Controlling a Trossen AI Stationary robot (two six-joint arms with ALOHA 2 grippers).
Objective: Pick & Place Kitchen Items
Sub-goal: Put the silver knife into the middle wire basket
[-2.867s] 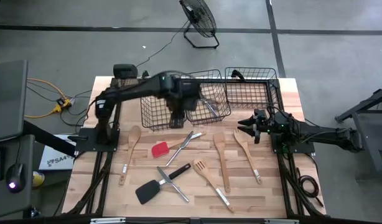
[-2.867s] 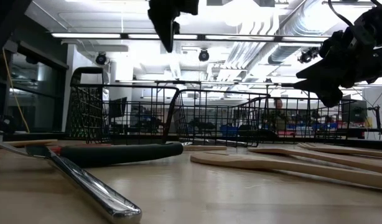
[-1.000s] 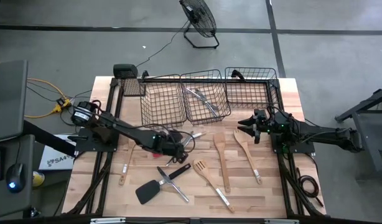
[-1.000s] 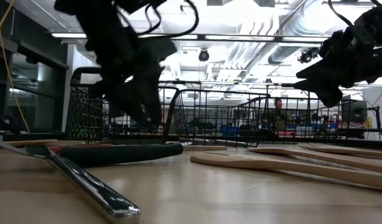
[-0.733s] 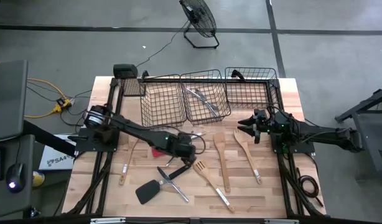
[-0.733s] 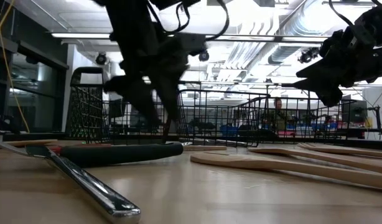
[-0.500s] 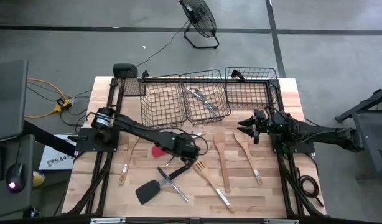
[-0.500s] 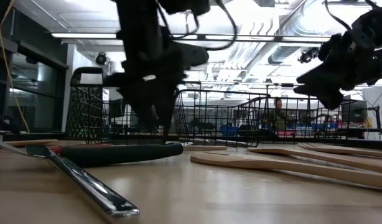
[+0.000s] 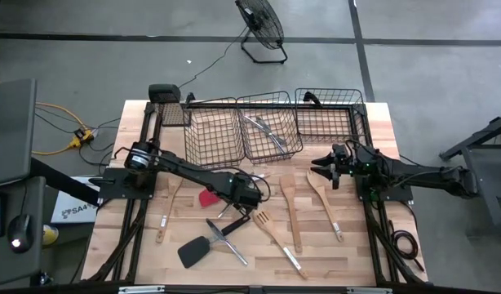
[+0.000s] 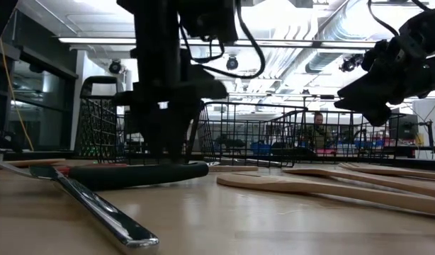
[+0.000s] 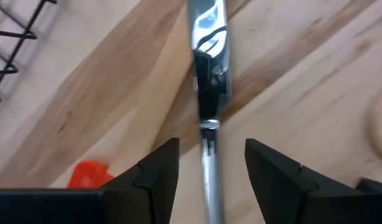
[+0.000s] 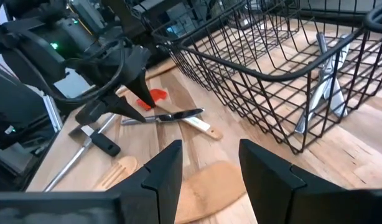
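Note:
A silver metal utensil point(image 11: 208, 25) lies flat on the wooden table point(image 9: 356, 245), next to the red-headed spatula point(image 9: 208, 197). My left gripper point(image 11: 209, 155) points down over it, open. Its two fingers stand either side of the utensil's shaft without touching it. In the high view this gripper point(image 9: 250, 196) is near the table's middle. My right gripper point(image 9: 325, 167) waits open and holds nothing, raised above the table's right side in front of the baskets. Wooden spoons point(image 9: 290, 204), a wooden slotted turner point(image 9: 275, 237) and a black turner point(image 9: 203, 245) lie flat on the table.
Three black wire baskets point(image 9: 214, 135) stand in a row along the far edge; the middle one point(image 9: 293, 143) holds silver cutlery point(image 9: 263, 131). Another wooden spoon point(image 9: 170, 200) lies at the left. A silver utensil point(image 9: 228, 242) lies across the black turner's handle.
My left gripper has gone toward the table's near edge and down, from up by the baskets to over the silver utensil. It has tipped from a slant to pointing almost straight down. No utensil has moved.

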